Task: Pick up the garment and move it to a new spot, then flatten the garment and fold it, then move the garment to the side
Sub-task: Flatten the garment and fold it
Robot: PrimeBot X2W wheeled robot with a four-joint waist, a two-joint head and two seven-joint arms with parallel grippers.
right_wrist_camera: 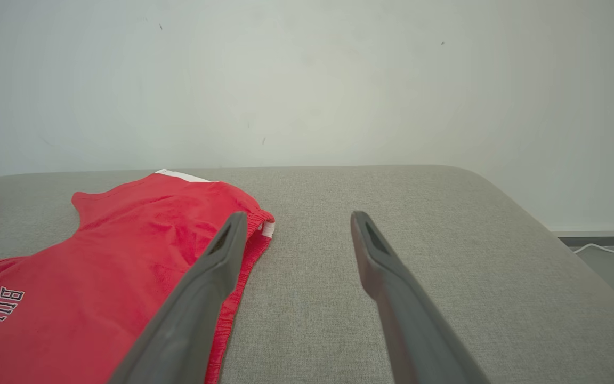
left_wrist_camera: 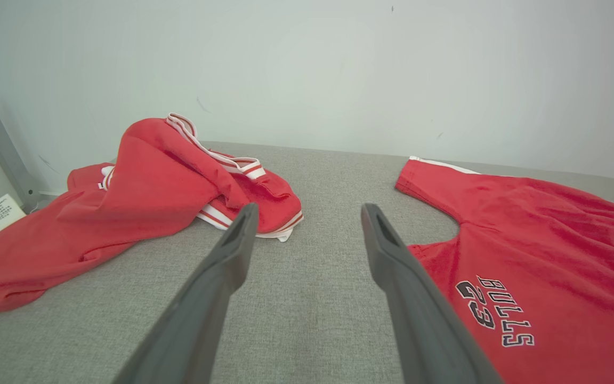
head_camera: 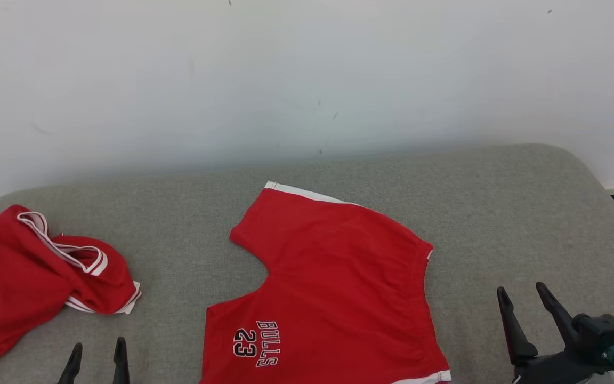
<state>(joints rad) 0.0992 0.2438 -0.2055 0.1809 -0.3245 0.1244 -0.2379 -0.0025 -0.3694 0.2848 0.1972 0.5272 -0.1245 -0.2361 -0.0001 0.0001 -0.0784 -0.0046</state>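
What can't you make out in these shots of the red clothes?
- Head view: red shorts cut off by the bottom edge.
- Head view: crumpled red garment runs past the left edge; folds hide its shape.
- Left wrist view: white label, print too small to read.
- Right wrist view: shorts' lettering cut by the left edge.

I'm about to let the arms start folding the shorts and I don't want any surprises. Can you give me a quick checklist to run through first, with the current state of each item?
1. The left gripper is open and empty: ok.
2. The right gripper is open and empty: ok.
3. The red shorts lie spread flat on the grey cushion: ok, with slight gathers at the waistband.
4. The shorts are apart from the crumpled red jersey: ok, bare cushion lies between them.
5. The near edge of the shorts is fully on the cushion: cannot tell, the head view cuts it off.
6. There is bare cushion right of the shorts: ok.
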